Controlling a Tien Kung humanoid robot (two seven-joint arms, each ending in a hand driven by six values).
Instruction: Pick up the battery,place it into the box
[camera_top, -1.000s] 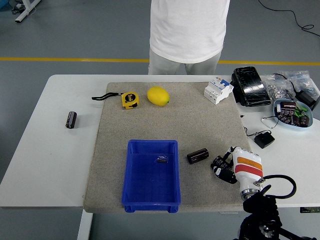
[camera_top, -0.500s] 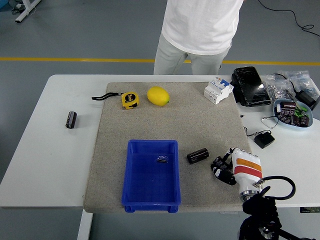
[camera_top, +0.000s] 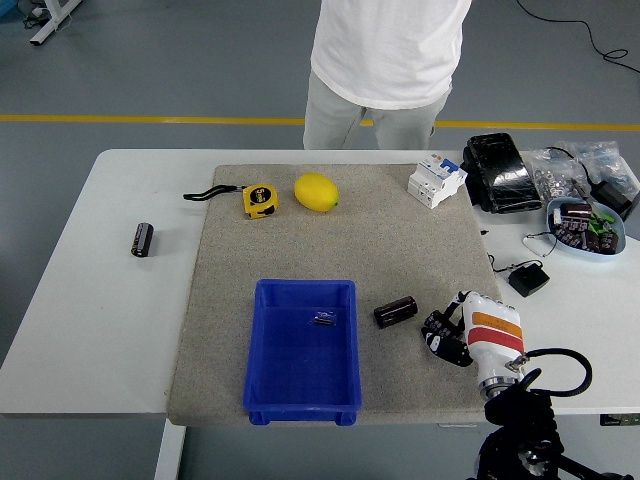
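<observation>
On the grey mat (camera_top: 400, 250) over the white table (camera_top: 120, 320): a dark battery (camera_top: 395, 311) lying on its side, just right of the blue box (camera_top: 302, 345), touching neither box nor hand. Near the mat's right front corner, the right hand (camera_top: 448, 337), white-backed with an orange band, black fingers (camera_top: 436, 335) curled inward and clasping nothing, pointing toward the battery but apart from it, with a gap of bare mat between. Behind the hand, black arm and cable looping down to the picture's lower right edge. Inside the box, one small dark item (camera_top: 324, 319) near the far right part of the floor; too small to identify.

Toward the mat's far edge: a yellow tape measure (camera_top: 260, 199) with black strap trailing left, and just beside it on the right a lemon (camera_top: 316, 192). At the far right corner, a white circuit breaker (camera_top: 437, 180) with blue marking. Off the mat on the left of the table, a second dark cylinder (camera_top: 143, 240), well apart from everything else. On the right side of the table, a black pouch (camera_top: 502, 172), clear bags of small parts (camera_top: 575, 167), a pale blue dish (camera_top: 556, 212) filled with mixed pieces, and a small black adapter (camera_top: 528, 279) with thin cord.

At the far side, a person (camera_top: 385, 60) in white shirt and light trousers, standing; hands out of view.
</observation>
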